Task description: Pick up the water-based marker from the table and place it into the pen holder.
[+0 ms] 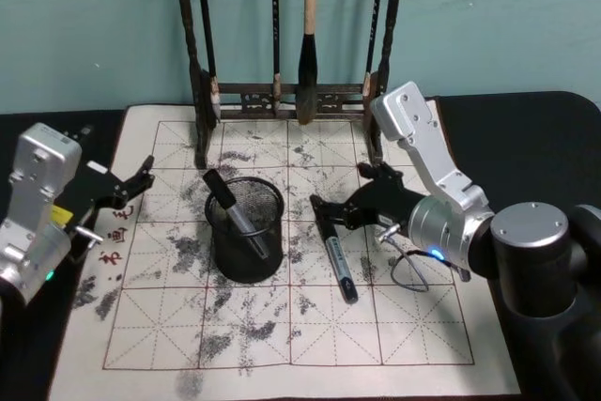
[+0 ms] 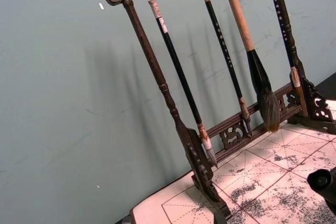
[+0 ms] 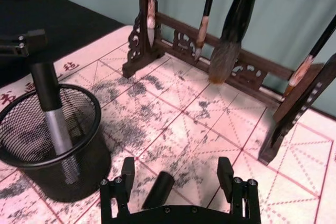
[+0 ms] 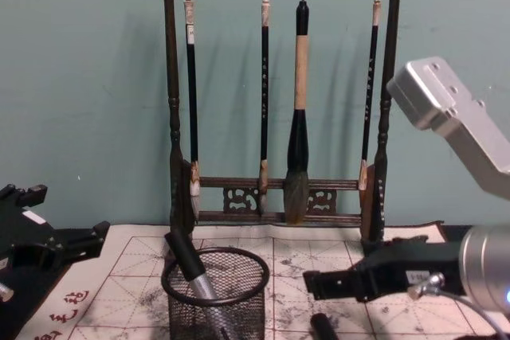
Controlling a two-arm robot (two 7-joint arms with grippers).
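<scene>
1. The pen holder (image 1: 254, 260) stands upright on the cloth (image 1: 413, 326), left of the cloth's middle. We see one leaning marker (image 1: 228, 208) inside it, silver barrel down and black cap up past the rim.
2. The lying marker (image 1: 336, 255) rests flat on the cloth just right of the pen holder, not touching it. Its black cap points toward the brush rack (image 1: 282, 96).
3. The right gripper (image 3: 176, 174) sits low over that cap end. Its jaws are spread wide, one on each side of the cap, and we see a gap on both sides, so nothing is gripped.
4. The left gripper (image 1: 131, 185) hangs at the cloth's left edge, well apart from both markers. Its jaws stand apart and hold nothing.
5. The lying marker has a white label with dark print, too small for us to read. Red characters (image 1: 115, 237) run along the cloth's left edge, and we cannot read them either.
6. The rack holds four hanging brushes at the cloth's far edge.
</scene>
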